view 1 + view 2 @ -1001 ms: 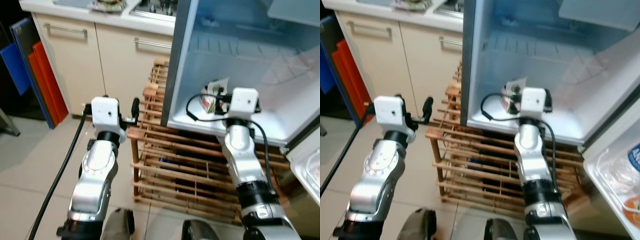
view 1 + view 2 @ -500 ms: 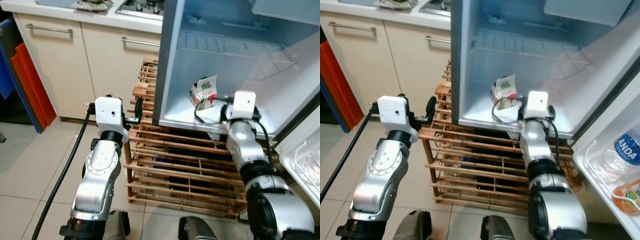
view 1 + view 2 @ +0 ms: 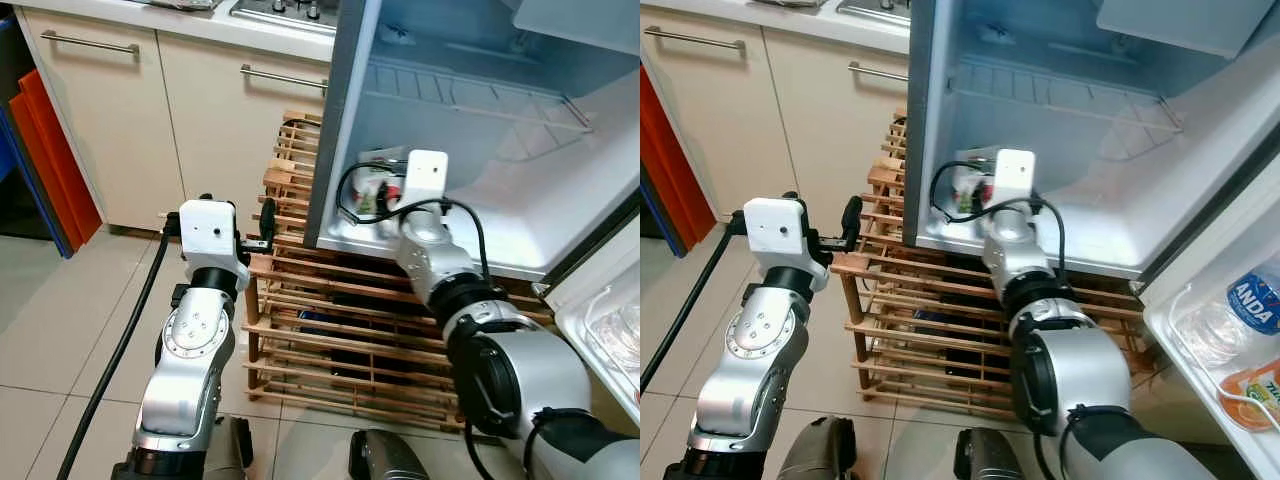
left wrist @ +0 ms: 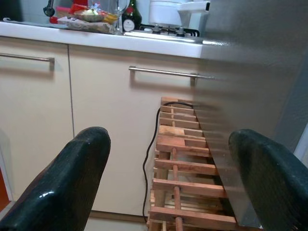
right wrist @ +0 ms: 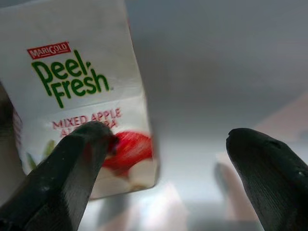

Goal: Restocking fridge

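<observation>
Right pincer (image 5: 163,178) reaches into the open fridge (image 3: 520,215), fingers spread beside a Peel Fresh juice carton (image 5: 79,96). Left pincer (image 4: 168,192), fingers spread, hovers near the wooden rack (image 3: 330,310).

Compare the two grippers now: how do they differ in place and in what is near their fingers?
The right gripper reaches into the open fridge, one finger against the juice carton. The left gripper hangs outside, facing the wooden rack and cabinets, touching nothing. Both have their fingers open.
</observation>
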`<state>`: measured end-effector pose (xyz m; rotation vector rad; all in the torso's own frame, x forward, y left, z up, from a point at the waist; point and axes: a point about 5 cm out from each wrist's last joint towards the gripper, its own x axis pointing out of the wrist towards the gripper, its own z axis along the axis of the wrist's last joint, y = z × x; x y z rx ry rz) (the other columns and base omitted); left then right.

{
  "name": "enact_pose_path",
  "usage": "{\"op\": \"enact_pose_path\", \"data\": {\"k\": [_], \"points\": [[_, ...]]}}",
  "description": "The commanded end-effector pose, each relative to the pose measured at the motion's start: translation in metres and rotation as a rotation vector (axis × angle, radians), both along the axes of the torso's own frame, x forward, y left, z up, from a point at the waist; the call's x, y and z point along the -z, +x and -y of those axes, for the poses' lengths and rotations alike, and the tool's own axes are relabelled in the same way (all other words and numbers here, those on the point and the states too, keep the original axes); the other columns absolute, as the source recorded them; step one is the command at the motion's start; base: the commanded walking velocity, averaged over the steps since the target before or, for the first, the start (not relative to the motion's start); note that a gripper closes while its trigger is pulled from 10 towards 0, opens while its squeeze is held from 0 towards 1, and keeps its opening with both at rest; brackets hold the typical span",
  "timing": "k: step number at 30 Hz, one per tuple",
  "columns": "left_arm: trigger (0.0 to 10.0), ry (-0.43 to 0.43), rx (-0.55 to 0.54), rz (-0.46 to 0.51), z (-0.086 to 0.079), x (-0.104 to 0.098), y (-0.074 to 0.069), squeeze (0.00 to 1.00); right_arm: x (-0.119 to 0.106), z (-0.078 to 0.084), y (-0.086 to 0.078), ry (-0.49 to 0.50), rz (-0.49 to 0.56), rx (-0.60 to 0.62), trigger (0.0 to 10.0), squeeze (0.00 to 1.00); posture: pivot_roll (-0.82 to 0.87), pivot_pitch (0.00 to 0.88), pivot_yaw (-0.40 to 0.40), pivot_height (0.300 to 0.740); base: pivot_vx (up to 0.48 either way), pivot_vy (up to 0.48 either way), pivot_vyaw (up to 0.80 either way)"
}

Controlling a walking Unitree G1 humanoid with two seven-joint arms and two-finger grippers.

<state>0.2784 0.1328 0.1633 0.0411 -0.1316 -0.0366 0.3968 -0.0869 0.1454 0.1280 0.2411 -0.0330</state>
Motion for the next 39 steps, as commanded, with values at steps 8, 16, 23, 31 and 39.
{"op": "enact_pose_path", "data": {"k": [8,16,23,31,39], "points": [[10.0,0.008,-0.004,0.008,0.002,-0.004,0.002,0.00,-0.014,0.007,0.005,0.021,0.103,-0.021,10.0,0.00,0.02,0.041,-0.137,0.661,0.000,0.000,0.00],[10.0,0.001,-0.005,0.012,0.003,-0.005,0.004,0.00,0.001,0.032,-0.012,-0.025,0.180,0.062,10.0,0.00,0.00,0.029,-0.144,0.661,0.000,0.000,0.00],[10.0,-0.003,0.007,0.015,0.006,-0.004,0.006,0.00,0.028,0.039,-0.041,-0.034,0.107,0.032,10.0,0.00,-0.02,0.005,-0.141,0.661,0.000,0.000,0.00],[10.0,-0.007,0.016,0.029,0.009,-0.007,0.011,0.00,0.042,0.019,-0.051,0.009,0.015,-0.055,10.0,0.00,-0.03,0.000,-0.137,0.661,0.000,0.000,0.00],[10.0,-0.008,0.014,0.032,0.009,-0.007,0.011,0.00,0.032,0.002,-0.041,0.028,0.021,-0.114,10.0,0.00,-0.03,0.006,-0.131,0.661,0.000,0.000,0.00]]}}
